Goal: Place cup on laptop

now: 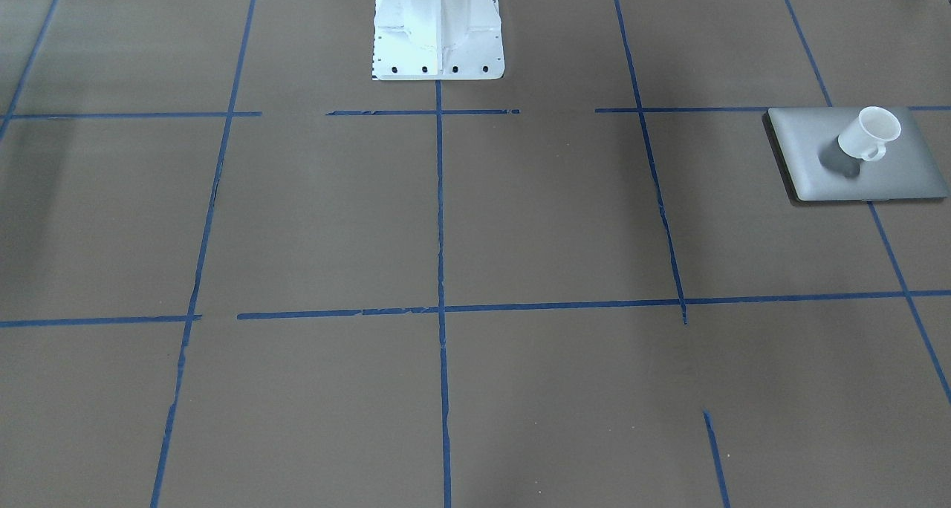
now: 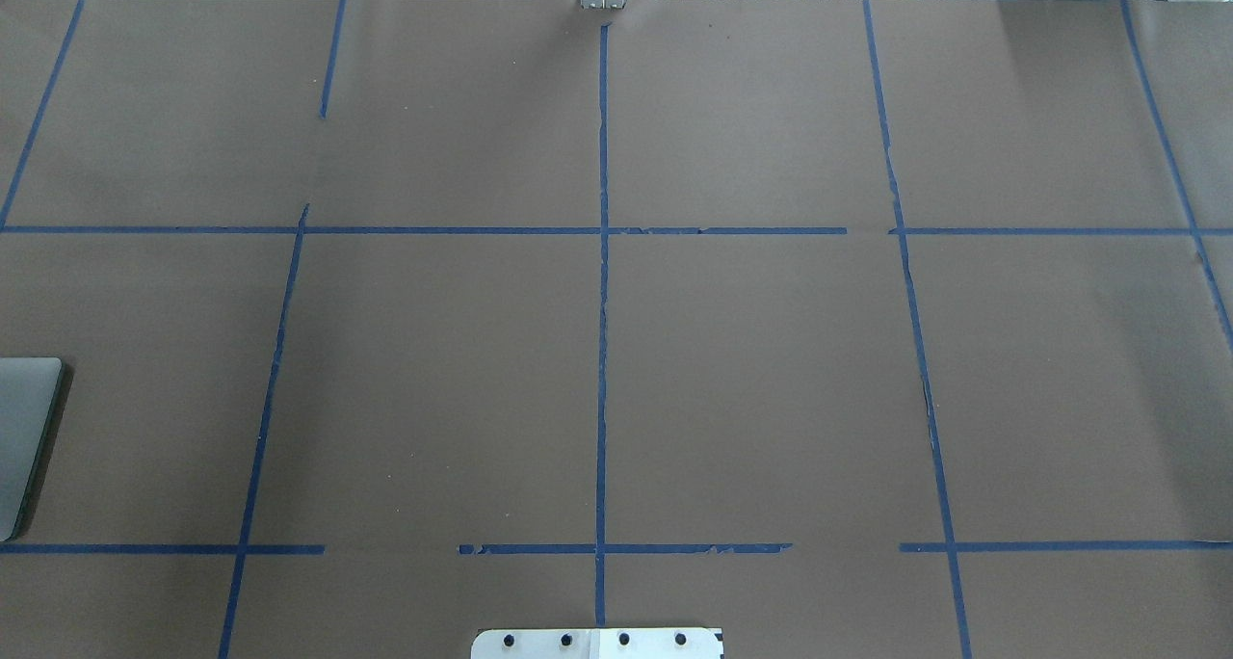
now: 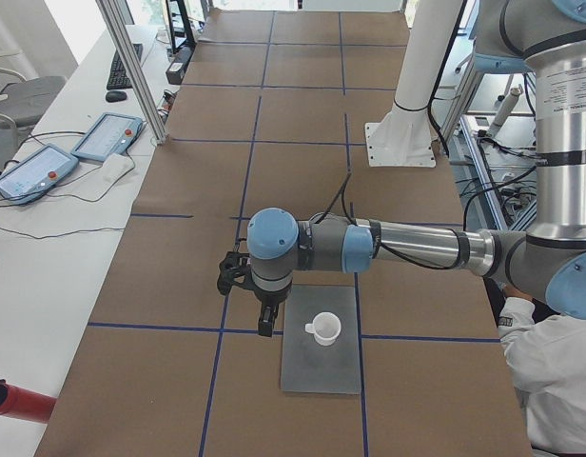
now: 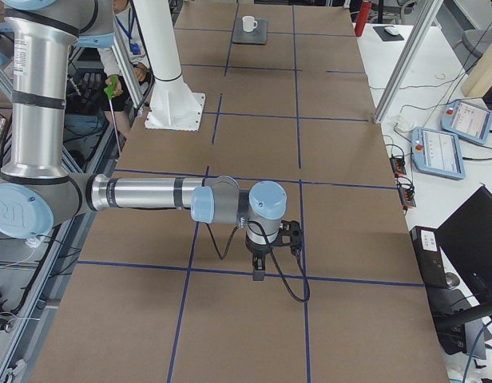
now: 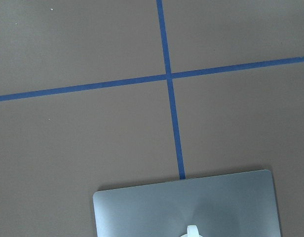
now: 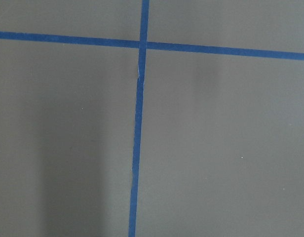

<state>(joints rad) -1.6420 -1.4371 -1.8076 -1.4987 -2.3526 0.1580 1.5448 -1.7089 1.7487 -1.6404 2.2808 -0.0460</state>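
Note:
The small white cup point(image 1: 869, 133) stands upright on the closed silver-grey laptop point(image 1: 854, 163) at the table's end on my left side. It shows too in the exterior left view point(image 3: 323, 328) on the laptop point(image 3: 320, 367). The left wrist view shows the laptop's lid point(image 5: 186, 207) and the cup's handle point(image 5: 192, 231) at the bottom edge. My left gripper point(image 3: 264, 322) hangs above the table just beside the laptop, apart from the cup; I cannot tell whether it is open. My right gripper point(image 4: 258, 270) hangs over bare table far from the cup point(image 4: 248, 23); I cannot tell whether it is open.
The white robot pedestal point(image 1: 438, 33) stands at the table's middle rear. Blue tape lines grid the brown table. Teach pendants point(image 3: 107, 136) lie on the side bench behind an aluminium post point(image 3: 131, 67). An operator point(image 3: 559, 381) sits near the robot's side.

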